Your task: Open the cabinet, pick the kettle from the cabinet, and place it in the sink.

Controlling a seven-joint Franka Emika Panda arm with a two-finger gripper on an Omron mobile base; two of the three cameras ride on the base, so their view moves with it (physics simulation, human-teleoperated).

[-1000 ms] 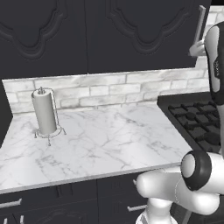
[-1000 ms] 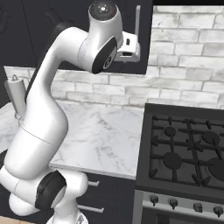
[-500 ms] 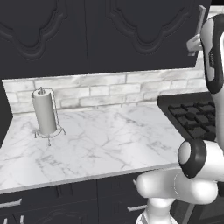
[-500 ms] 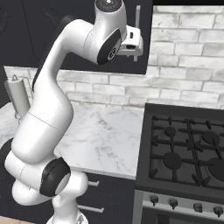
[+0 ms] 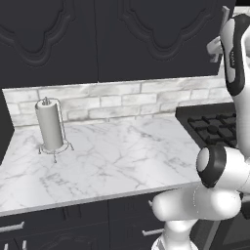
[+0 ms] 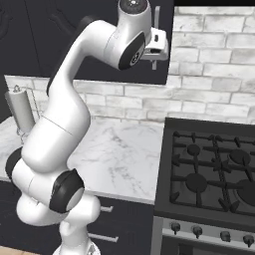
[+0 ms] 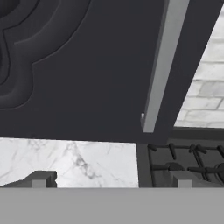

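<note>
A: Start big. Where's the cabinet?

B: The cabinet point(image 5: 156, 39) runs along the wall above the marble worktop point(image 5: 112, 156), door shut. In the hand view its ornate raised panel sits at 10 o'clock and the long silver bar handle point(image 7: 159, 65) drops from 1 o'clock toward centre, ending just above the worktop line. In the right base view the handle point(image 6: 157, 25) stands right behind the robot's wrist.

A: And the jaws?

B: The gripper point(image 7: 109, 177) has its jaws spread wide with nothing between them. The two finger tips point(image 7: 41, 178) rise at 7 and 5 o'clock of the hand view, below the handle's lower end and apart from it.

A: How will that door handle?

B: My guess: a stiff hinged panel, moderately heavy, swinging in an arc. The bar is smooth metal, probably slippery, so I'd close across it near mid-length, square on, rather than at the tip, where the jaws could slide off.

A: The kettle and the sink?

B: The kettle is presumably behind the shut door; I can't confirm it. The sink isn't anywhere on this stretch of worktop.

A: What else is around?

B: A black gas stove point(image 6: 209, 169) at 4 o'clock in the right base view and a paper towel holder point(image 5: 50, 124) at 9 o'clock in the left base view. The gripper itself is largely cut off there by the arm point(image 5: 234, 53).
</note>
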